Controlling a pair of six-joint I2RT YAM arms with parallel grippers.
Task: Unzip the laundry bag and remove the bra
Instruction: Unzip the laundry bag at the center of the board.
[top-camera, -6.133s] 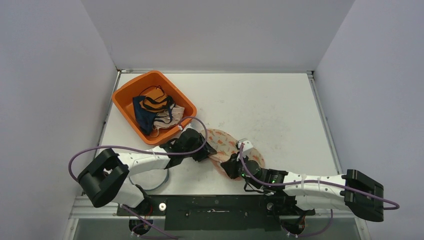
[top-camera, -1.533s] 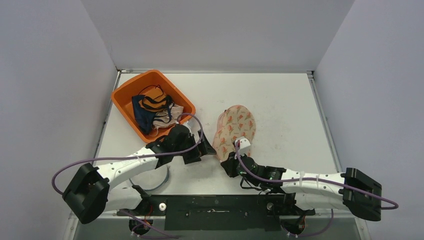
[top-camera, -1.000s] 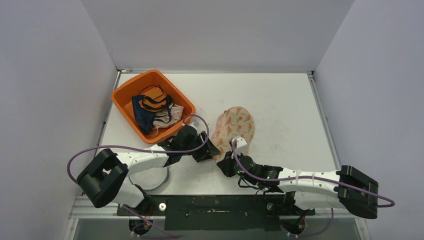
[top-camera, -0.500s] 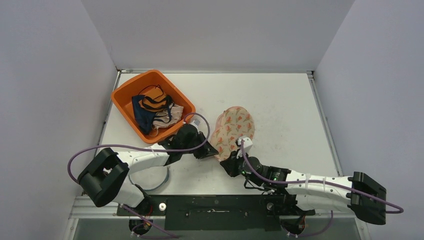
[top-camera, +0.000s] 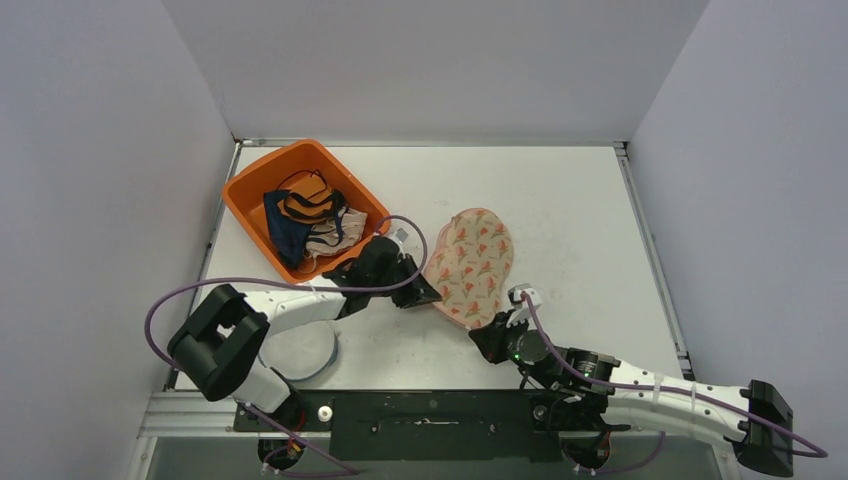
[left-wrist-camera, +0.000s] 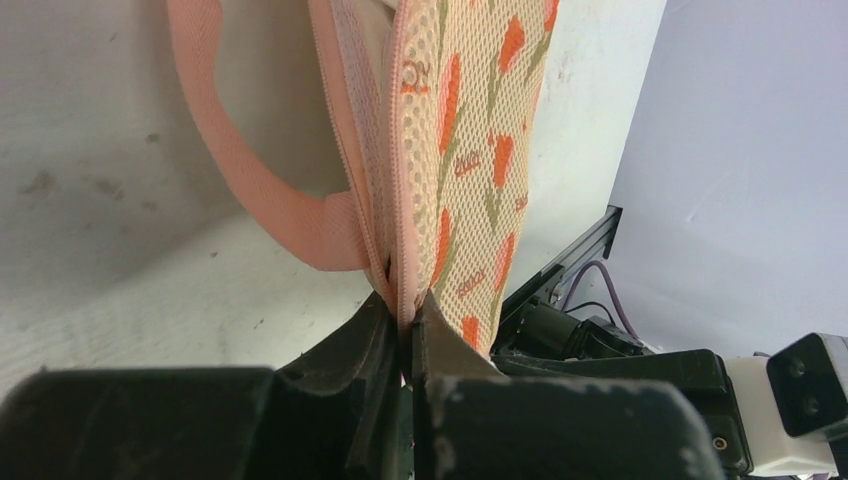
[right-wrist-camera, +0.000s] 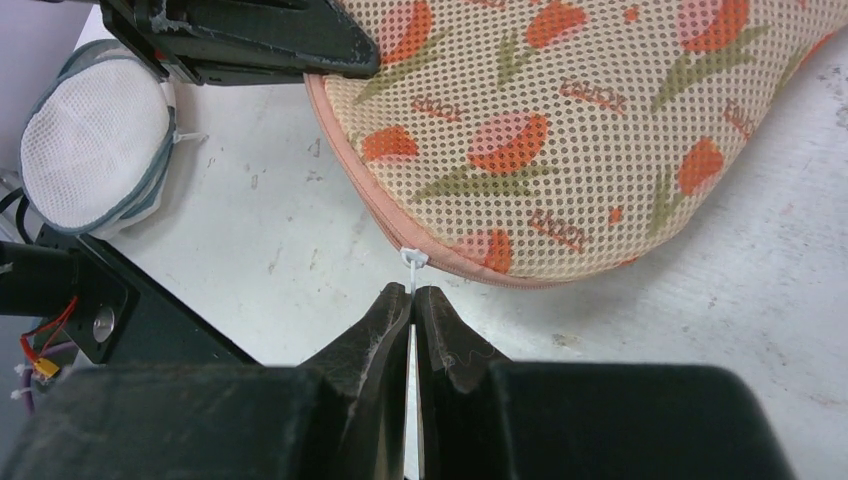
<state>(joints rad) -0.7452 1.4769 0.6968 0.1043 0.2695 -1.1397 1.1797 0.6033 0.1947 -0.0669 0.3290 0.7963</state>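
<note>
The laundry bag (top-camera: 472, 262), a beige mesh pouch with red tulips and a pink zip edge, lies mid-table. My left gripper (top-camera: 430, 296) is shut on the bag's left edge; in the left wrist view its jaws (left-wrist-camera: 407, 312) pinch the pink zip seam beside a pink loop handle (left-wrist-camera: 262, 195). At the bag's near edge my right gripper (top-camera: 491, 331) is shut on the white zipper pull (right-wrist-camera: 411, 268), which runs down between the closed right gripper (right-wrist-camera: 412, 296) tips. The bag (right-wrist-camera: 600, 130) fills the top of that view. The bra is hidden.
An orange bin (top-camera: 247, 192) holding several garments stands at the back left, close to the left arm. A round white mesh bag (top-camera: 296, 351) lies by the near edge under the left arm, the same mesh bag (right-wrist-camera: 95, 150) in the right wrist view. Grey walls enclose the table.
My left gripper has closed on the bag's edge. My right gripper has drawn the zipper pull toward the near right along the bag's edge, and the bag has shifted slightly right.
</note>
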